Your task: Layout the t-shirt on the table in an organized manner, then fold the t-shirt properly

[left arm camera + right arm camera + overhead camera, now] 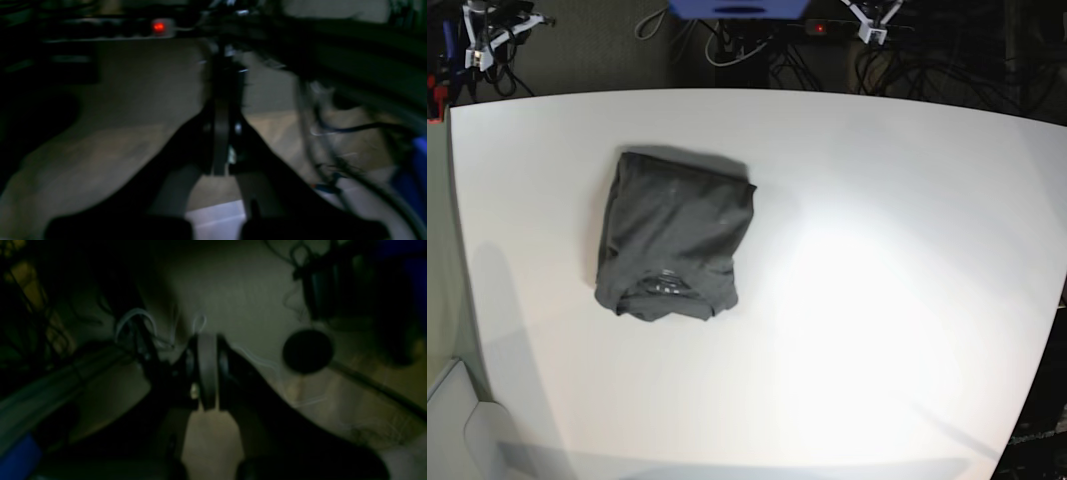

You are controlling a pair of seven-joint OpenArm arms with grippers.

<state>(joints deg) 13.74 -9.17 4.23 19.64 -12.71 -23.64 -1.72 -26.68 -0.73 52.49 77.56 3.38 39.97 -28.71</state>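
End effectors (222, 133) closed; wrinkly t-shirt (672, 235) folded rectangular.

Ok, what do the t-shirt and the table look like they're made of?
The t-shirt: soft dark grey cloth, matte, judging by its creases and folded layers. The table: smooth white hard top, probably laminate or painted board, mostly matte with one soft bright patch of glare.

The base view looks steeply down from high above the near edge onto the whole bench (877, 300). Both wrist views sit close behind their tools, facing dim floor; the left one shares some ground with the base view.
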